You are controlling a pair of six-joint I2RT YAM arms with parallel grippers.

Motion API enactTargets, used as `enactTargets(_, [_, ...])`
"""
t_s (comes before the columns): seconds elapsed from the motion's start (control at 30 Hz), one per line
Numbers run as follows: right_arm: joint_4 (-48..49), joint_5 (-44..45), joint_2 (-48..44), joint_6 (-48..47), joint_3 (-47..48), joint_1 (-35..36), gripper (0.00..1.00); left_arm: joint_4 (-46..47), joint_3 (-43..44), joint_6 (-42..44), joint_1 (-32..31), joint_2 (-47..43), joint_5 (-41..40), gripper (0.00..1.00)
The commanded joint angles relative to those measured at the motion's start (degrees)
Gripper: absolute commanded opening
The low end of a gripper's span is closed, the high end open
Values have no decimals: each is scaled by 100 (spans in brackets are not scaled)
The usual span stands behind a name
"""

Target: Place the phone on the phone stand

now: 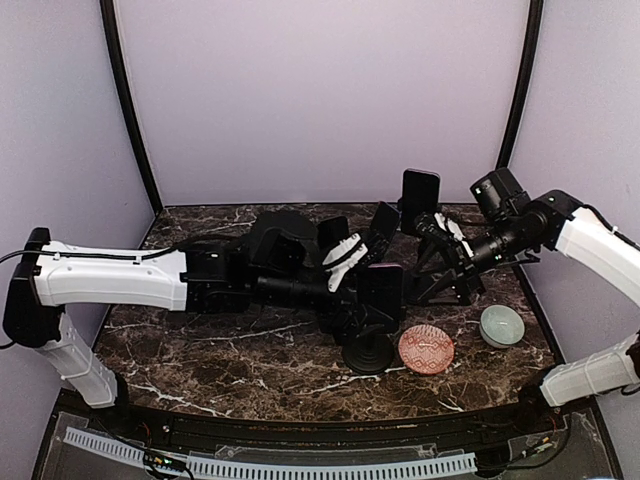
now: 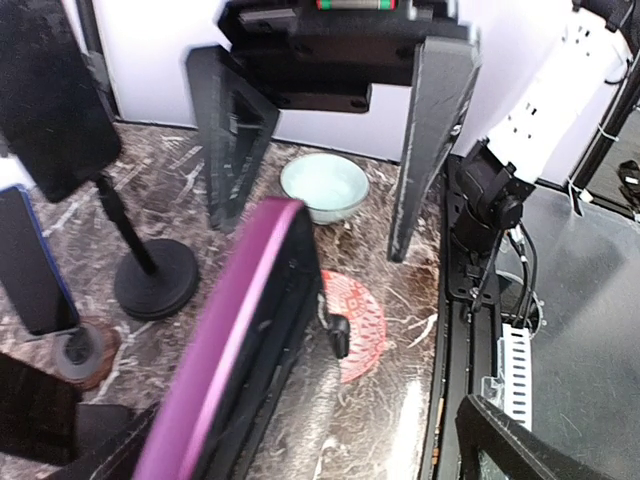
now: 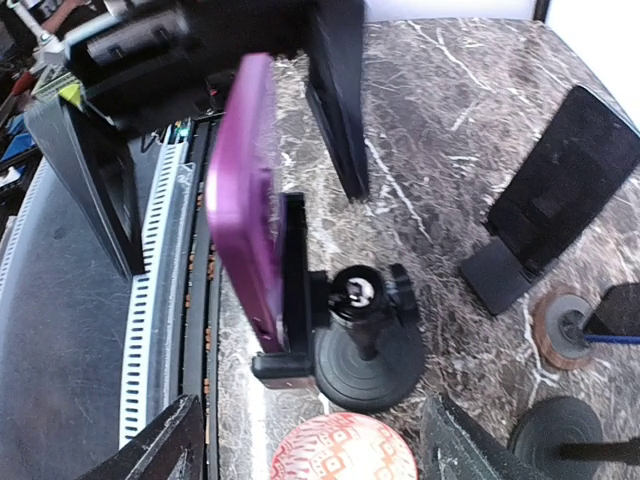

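Observation:
The purple-cased phone (image 3: 243, 195) stands nearly upright in the cradle of the black phone stand (image 3: 366, 362), its lower edge on the cradle's lip. In the top view the phone (image 1: 381, 288) sits above the stand's round base (image 1: 367, 355). My left gripper (image 2: 290, 435) is open, one finger on each side of the phone (image 2: 235, 345), touching nothing. Its fingers (image 3: 98, 185) show wide apart in the right wrist view. My right gripper (image 3: 315, 440) is open too, just right of the stand, with nothing between its fingers (image 2: 428, 150).
A red patterned plate (image 1: 426, 348) lies right beside the stand's base, a pale green bowl (image 1: 501, 325) further right. Other stands with dark phones (image 1: 420, 200) line the back. A black wedge stand (image 3: 560, 195) and a brown-based stand (image 3: 565, 325) are close by.

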Motion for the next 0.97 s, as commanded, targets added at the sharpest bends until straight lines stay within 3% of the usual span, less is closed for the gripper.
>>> enactTargets(0.0, [22,108,-153,126,152,-235,74,-256,-190,142,-28,-562,-541,99])
enactTargets(0.17, [342,381,-440,762,347,-679,72,-429,-444,96,-23,-1268,-2103,99])
enactTargets(0.3, [931,783,-531,1718,662,-1246,70,-352,-1087,-217,20,-2046,-4228,99])
enactTargets(0.43, [2032,2231,-822,2667,513,-1848,73,-929,-1549,-1190,370,-2820,-5536,99])
enactTargets(0.47, [2245,2698,-835,2847,473,-1964,73,-1068,-1666,-1393,454,-3019,-5708,99])
enactTargets(0.63, [3097,4604,-870,3445,36,-2184,97,-862,-2430,-1557,695,-4008,-5992,99])
enactTargets(0.93, [3537,4412,-1086,3889,-714,-2491,100,-1325,-2555,-1388,804,-4115,-6213,99])
